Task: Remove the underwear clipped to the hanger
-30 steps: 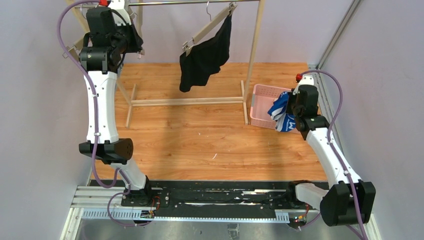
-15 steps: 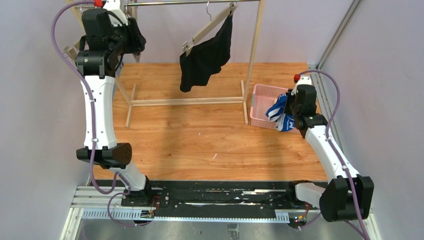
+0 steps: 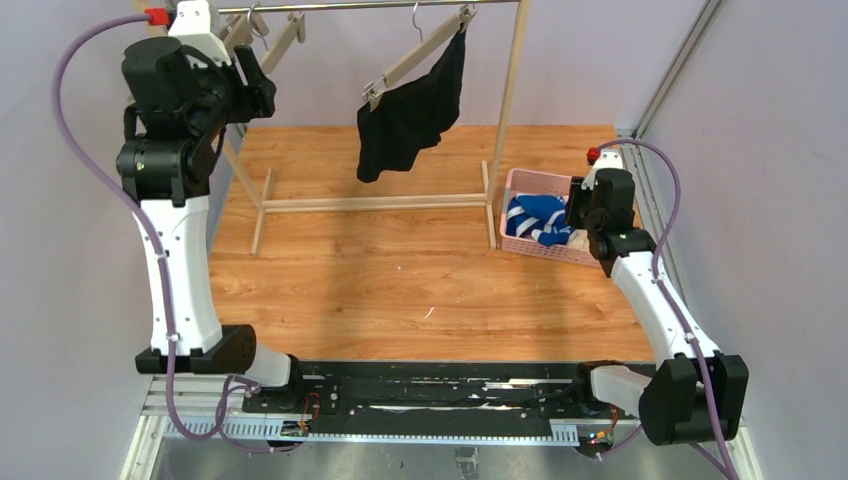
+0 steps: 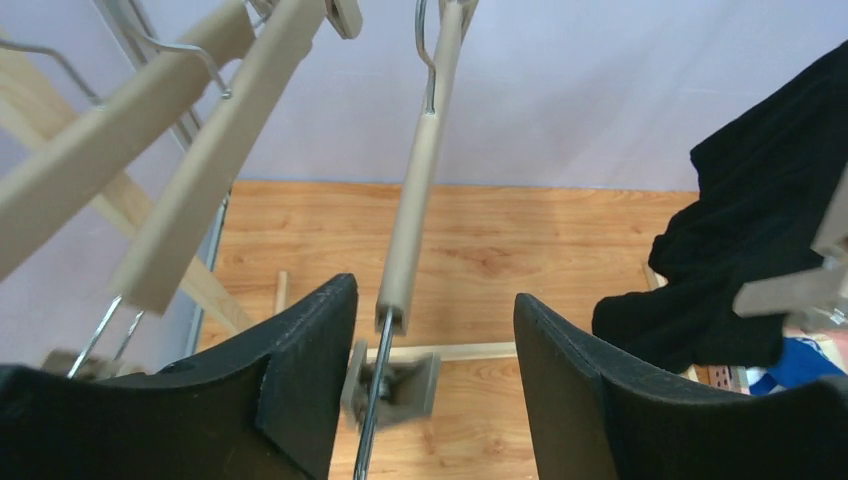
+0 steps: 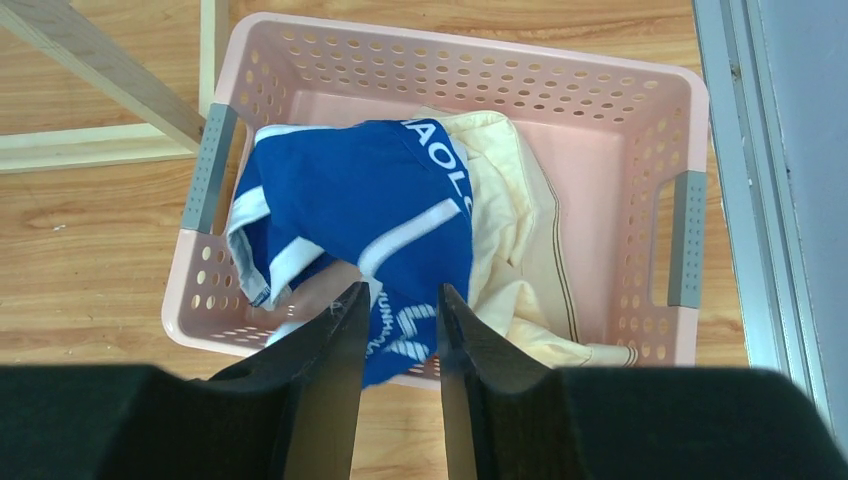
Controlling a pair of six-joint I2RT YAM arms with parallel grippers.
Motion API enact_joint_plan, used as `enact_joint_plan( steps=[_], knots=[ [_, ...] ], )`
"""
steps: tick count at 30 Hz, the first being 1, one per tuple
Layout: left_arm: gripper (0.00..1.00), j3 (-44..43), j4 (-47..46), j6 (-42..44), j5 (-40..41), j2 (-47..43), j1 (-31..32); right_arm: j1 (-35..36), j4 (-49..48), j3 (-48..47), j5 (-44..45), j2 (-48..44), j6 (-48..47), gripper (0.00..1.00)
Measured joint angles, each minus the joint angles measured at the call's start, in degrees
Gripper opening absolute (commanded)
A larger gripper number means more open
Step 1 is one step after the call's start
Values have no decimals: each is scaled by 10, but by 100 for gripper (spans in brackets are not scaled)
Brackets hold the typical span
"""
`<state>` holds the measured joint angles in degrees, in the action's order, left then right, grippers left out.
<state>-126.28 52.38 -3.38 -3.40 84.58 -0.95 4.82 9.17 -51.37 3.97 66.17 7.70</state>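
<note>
The black underwear [image 3: 410, 115] hangs clipped to a tilted wooden hanger [image 3: 420, 55] on the rack; it also shows in the left wrist view as black underwear [image 4: 760, 240] at the right. My left gripper [image 3: 255, 85] is raised at the rack's left end and open, its jaws [image 4: 435, 300] either side of an empty hanger's wire and blurred clip [image 4: 395, 385] without gripping. My right gripper [image 3: 578, 207] hovers open over the pink basket [image 3: 520, 180]. Below its jaws [image 5: 400, 295] lies the blue underwear [image 5: 360, 190] on the cream underwear [image 5: 520, 230], one blue edge draped over the near rim.
The wooden rack has a metal rail [image 3: 380, 5], a right post [image 3: 512, 90] and a floor bar [image 3: 370, 203]. Empty hangers [image 3: 275, 40] hang at the left end of the rail. The basket rim [image 5: 600, 75] sits beside a metal track and the right wall.
The right gripper opened and the blue underwear dropped from it into the basket. The left gripper opened and the left arm swung up and to the left.
</note>
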Motion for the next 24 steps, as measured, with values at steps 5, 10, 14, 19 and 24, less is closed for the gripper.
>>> enact_joint_plan(
  steps=[5,10,14,19,24],
  knots=[
    [62,6,0,1,-7,-54,0,0,0,0,-10,-20,0,32],
    [64,-2,-4,1,-32,-74,28,0,1,0,-27,-57,3,31],
    [64,-42,-7,8,-31,-38,122,0,7,-2,-36,-82,4,31],
    [65,-110,-6,15,-28,42,175,0,27,-2,-40,-116,4,31],
    [66,-140,-29,25,-31,99,203,0,32,1,-51,-150,5,28]
  ],
)
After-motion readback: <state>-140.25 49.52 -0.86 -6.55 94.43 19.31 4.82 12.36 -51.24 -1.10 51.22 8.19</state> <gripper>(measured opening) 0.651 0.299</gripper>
